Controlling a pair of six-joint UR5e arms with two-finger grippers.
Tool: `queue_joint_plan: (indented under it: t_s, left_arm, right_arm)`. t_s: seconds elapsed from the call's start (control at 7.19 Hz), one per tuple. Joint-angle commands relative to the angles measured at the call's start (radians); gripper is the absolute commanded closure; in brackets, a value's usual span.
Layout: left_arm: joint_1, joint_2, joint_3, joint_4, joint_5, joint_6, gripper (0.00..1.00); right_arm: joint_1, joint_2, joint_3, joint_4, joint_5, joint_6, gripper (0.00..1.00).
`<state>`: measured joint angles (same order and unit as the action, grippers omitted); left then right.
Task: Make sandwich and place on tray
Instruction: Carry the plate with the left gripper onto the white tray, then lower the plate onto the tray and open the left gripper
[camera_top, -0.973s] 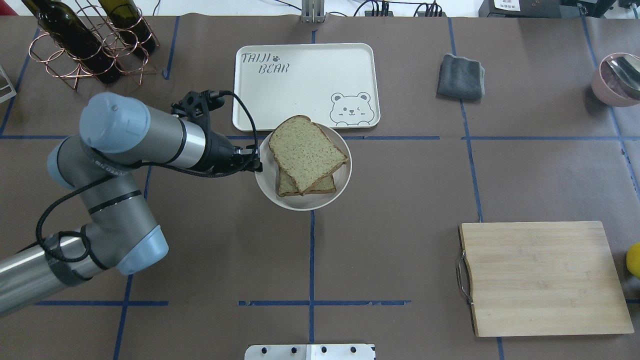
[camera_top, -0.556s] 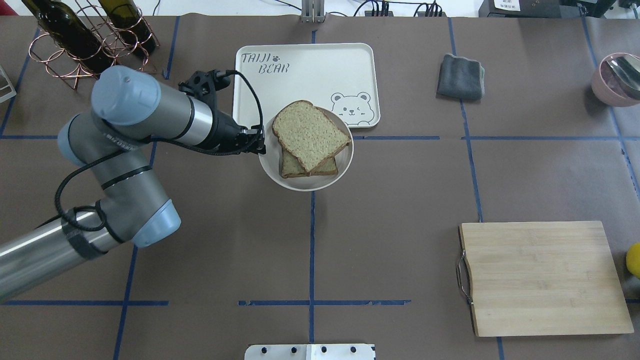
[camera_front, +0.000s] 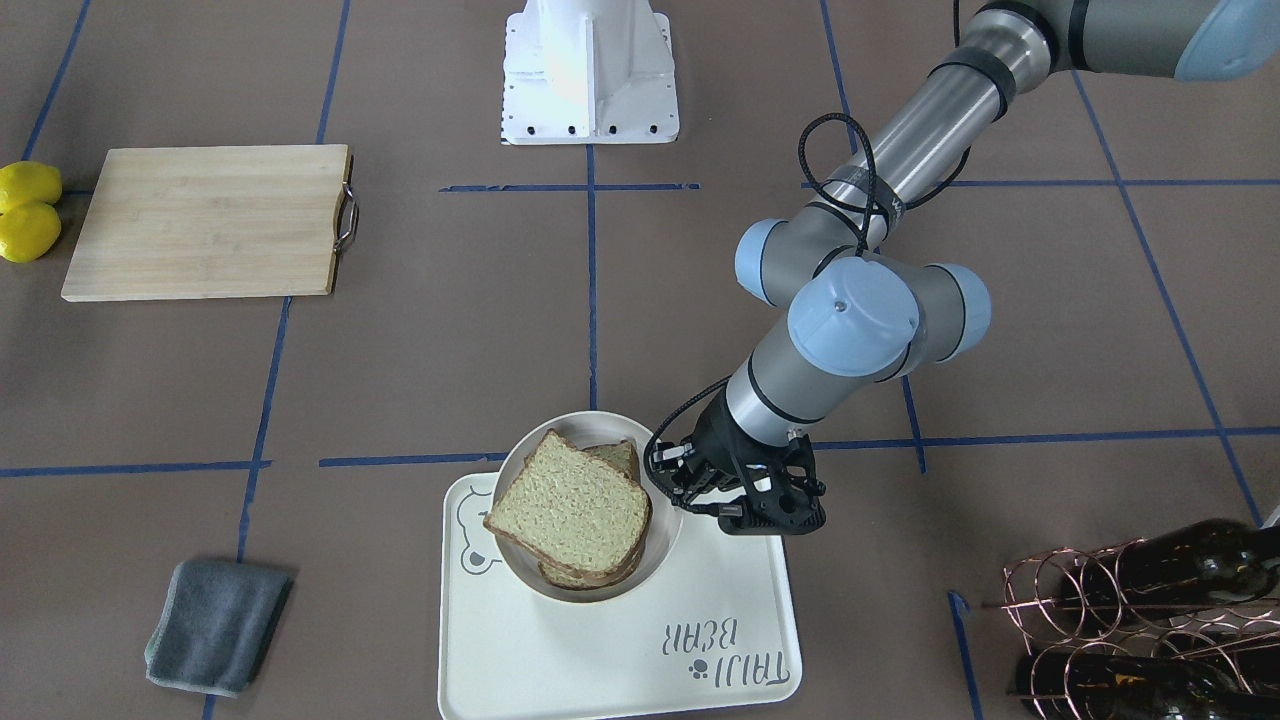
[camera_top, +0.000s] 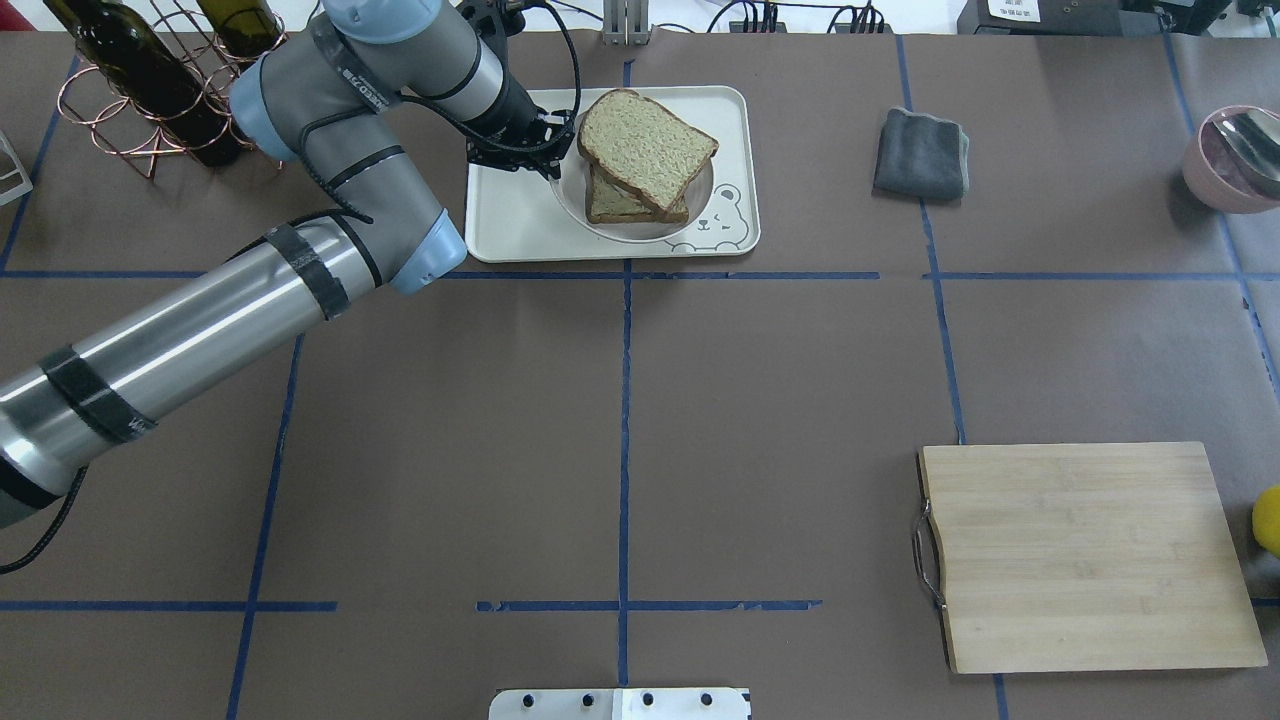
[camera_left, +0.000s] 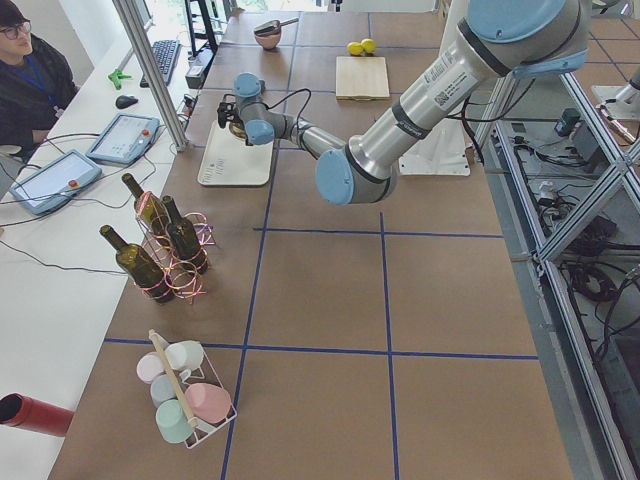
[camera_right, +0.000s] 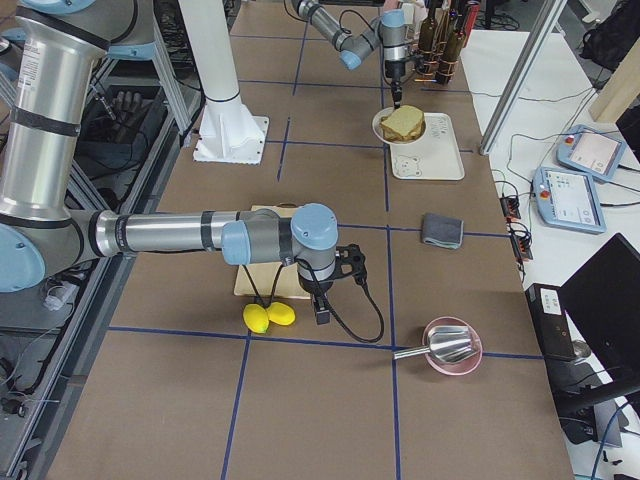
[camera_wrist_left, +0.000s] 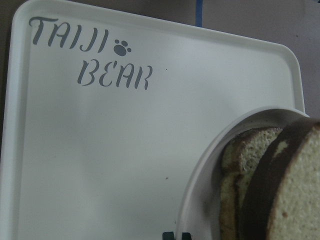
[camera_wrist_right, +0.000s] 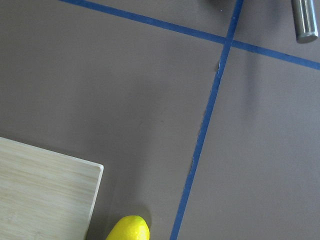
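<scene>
Plate (camera_top: 640, 233) now over tray (camera_top: 510, 225), sandwich (camera_top: 645, 145) beside left pincer (camera_top: 553, 152)

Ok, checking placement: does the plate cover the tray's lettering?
No, the plate is at the bear end of the tray, leaving the lettering uncovered.

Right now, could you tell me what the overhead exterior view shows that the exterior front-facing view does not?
Only the overhead view shows the pink bowl holding a metal scoop. Only the front-facing view shows two whole lemons beside the cutting board. Both show the left gripper shut on the rim of the plate, which carries the sandwich over the tray, plus the grey cloth and the racked wine bottles.
</scene>
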<state>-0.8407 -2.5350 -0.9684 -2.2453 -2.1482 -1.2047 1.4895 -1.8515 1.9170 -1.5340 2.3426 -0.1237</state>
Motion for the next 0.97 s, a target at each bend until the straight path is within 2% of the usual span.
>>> queue_joint_plan:
  t_s: [0.0,0.28,0.7,0.83]
  left_arm:
    - [-0.009,-0.068,0.205,-0.125,-0.007,0.011,1.0]
    - [-0.009,-0.109,0.331,-0.2,-0.004,0.013,1.0]
    - [-0.008,-0.11,0.358,-0.218,0.004,0.013,1.0]
    - [-0.008,-0.11,0.358,-0.22,0.005,0.013,0.87]
  right_arm:
    - [0.0,0.0,-0.001,0.0,0.0,-0.001,0.0]
    - [0.0,0.0,-0.001,0.0,0.0,0.001,0.0]
    - [0.0,-0.002,0.0,0.002,0.003,0.001,0.0]
    - [0.0,-0.002,0.002,0.002,0.004,0.001,0.0]
